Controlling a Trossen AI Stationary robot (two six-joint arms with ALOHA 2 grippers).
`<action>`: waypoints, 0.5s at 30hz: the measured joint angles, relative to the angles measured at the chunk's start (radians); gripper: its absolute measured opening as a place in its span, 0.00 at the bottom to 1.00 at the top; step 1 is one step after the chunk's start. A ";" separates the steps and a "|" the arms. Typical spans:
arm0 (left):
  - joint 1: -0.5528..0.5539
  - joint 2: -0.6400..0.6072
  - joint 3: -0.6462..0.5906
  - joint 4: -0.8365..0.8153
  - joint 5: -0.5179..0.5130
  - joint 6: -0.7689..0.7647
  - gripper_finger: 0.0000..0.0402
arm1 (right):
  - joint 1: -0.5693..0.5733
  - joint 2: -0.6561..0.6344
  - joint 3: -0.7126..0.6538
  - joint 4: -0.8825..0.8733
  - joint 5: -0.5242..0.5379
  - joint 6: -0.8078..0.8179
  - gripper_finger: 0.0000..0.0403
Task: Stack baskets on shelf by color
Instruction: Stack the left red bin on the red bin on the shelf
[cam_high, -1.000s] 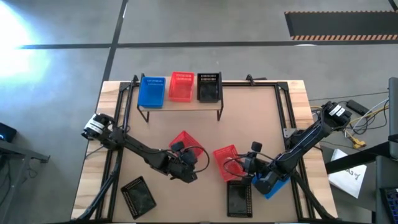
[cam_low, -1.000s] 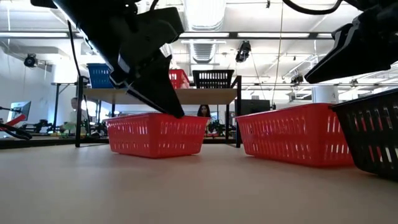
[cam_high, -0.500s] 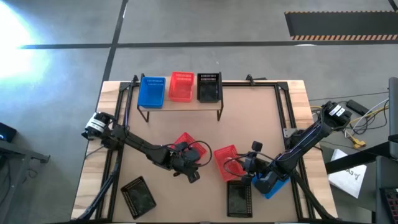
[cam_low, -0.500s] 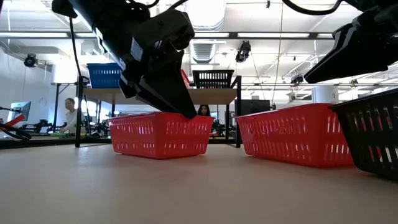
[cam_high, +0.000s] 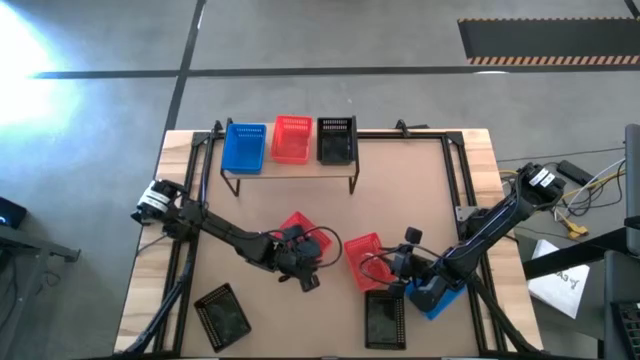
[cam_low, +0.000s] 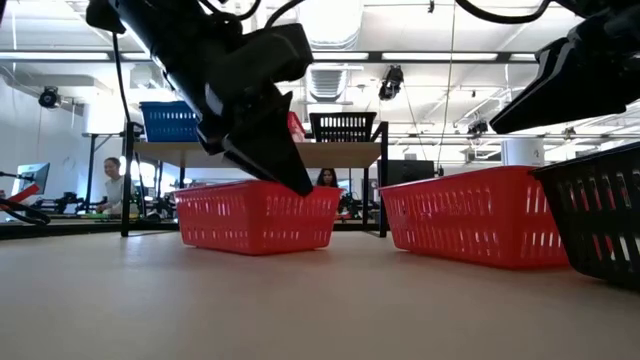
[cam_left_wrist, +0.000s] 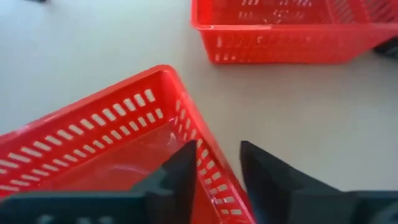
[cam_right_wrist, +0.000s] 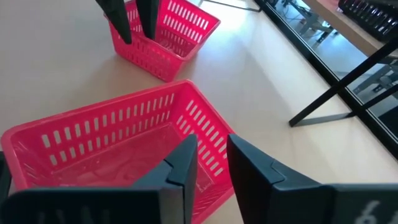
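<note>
- On the shelf (cam_high: 290, 172) at twelve o'clock of the table (cam_high: 420, 200), three mesh baskets sit in a row on the light plank: a blue basket (cam_high: 244, 147), then a red shelf basket (cam_high: 292, 139), then a black shelf basket (cam_high: 336, 139); each looks empty from above.
- Near seven o'clock a black basket (cam_high: 222, 312) lies skewed on the tabletop, empty.
- Just left of centre, the left red basket (cam_high: 296, 226) rests on the table at an angle, slotted walls, nothing inside.
- At its five-o'clock corner the left gripper (cam_left_wrist: 217, 163) straddles the rim, one finger inside the wall and one outside; whether it pinches the wall, I cannot tell.
- Right of centre, the right red basket (cam_high: 362, 256) sits empty, apart from the first.
- Over its rim the right gripper (cam_right_wrist: 210, 155) hovers, its fingers clear of the wall.
- Toward five o'clock stand another black basket (cam_high: 384, 318) and a blue basket under the right arm (cam_high: 436, 298).
</note>
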 joint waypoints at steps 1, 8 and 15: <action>0.000 0.000 0.001 0.000 0.001 0.025 0.21 | 0.000 0.000 0.000 0.000 0.000 0.000 0.19; -0.016 -0.004 0.020 -0.046 0.097 0.100 0.02 | 0.000 0.000 0.000 0.000 -0.001 0.000 0.17; -0.077 -0.027 0.139 -0.349 0.110 0.100 0.03 | 0.010 0.000 0.000 0.000 -0.002 -0.008 0.19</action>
